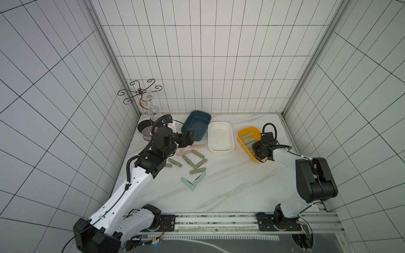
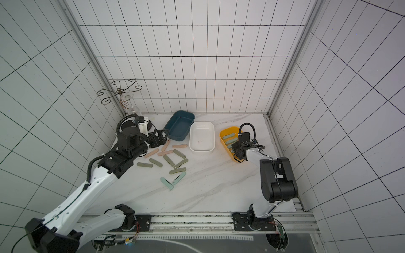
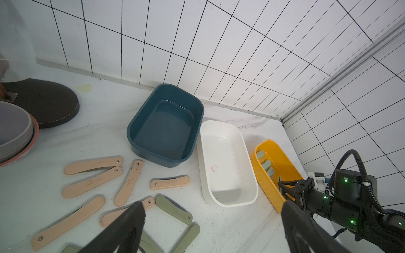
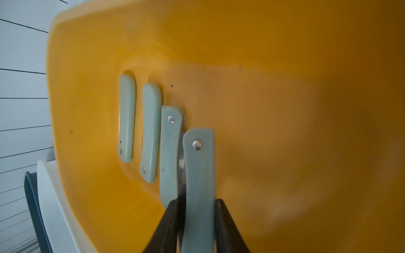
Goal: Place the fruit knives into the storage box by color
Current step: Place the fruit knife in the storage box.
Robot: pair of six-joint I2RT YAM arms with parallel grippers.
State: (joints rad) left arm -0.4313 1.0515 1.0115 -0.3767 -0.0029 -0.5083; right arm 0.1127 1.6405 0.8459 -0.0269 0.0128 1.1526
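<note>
Three storage boxes stand in a row at the back: blue (image 1: 198, 112), white (image 1: 221, 150) and yellow (image 1: 249, 129). My right gripper (image 4: 196, 201) is down inside the yellow box (image 4: 285, 109), shut on a pale mint fruit knife (image 4: 198, 175). Three more mint knives (image 4: 151, 133) lie side by side in the box. My left gripper (image 3: 212, 210) hangs open and empty over the loose pile, beside the blue box (image 3: 166, 129). Peach-pink knives (image 3: 170, 183), olive knives (image 1: 187, 160) and two mint knives (image 1: 188, 183) lie on the marble table.
A metal glass rack (image 1: 140, 94) with a hanging wine glass stands in the back left corner. Stacked bowls (image 1: 147, 132) sit beside its dark round base (image 3: 50, 103). Tiled walls close the table on three sides. The white box (image 3: 228, 164) holds no knives.
</note>
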